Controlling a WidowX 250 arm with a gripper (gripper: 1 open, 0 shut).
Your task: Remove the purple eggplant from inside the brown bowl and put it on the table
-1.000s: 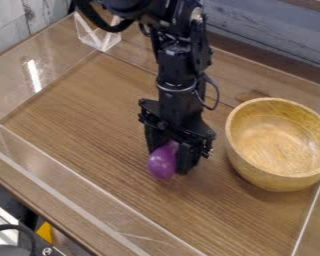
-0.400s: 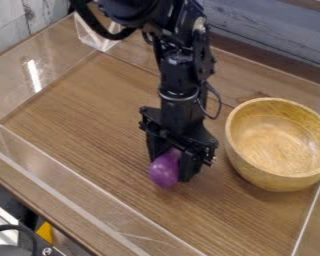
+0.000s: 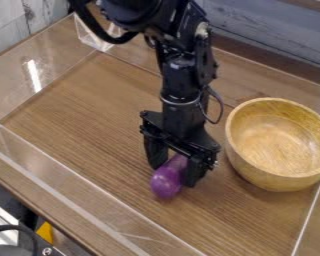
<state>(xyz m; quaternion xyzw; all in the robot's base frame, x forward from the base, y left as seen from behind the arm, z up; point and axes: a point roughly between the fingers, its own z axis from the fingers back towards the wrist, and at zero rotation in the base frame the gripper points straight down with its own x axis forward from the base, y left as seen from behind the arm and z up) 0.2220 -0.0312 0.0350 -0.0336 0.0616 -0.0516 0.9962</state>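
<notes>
The purple eggplant (image 3: 166, 181) lies on the table (image 3: 83, 120), left of the brown bowl (image 3: 279, 142), which holds nothing. My black gripper (image 3: 176, 172) points straight down over the eggplant, its fingers standing apart on either side of it. The jaws look open, with the eggplant resting on the wood between and slightly in front of them. The far part of the eggplant is hidden behind the fingers.
Clear acrylic walls (image 3: 69, 205) run along the table's near and left edges. The arm (image 3: 176, 50) rises from the gripper toward the back. The bowl stands close to the right of the gripper.
The jaws have spread apart and let go of the eggplant, which now rests on the table. The hand has barely moved.
</notes>
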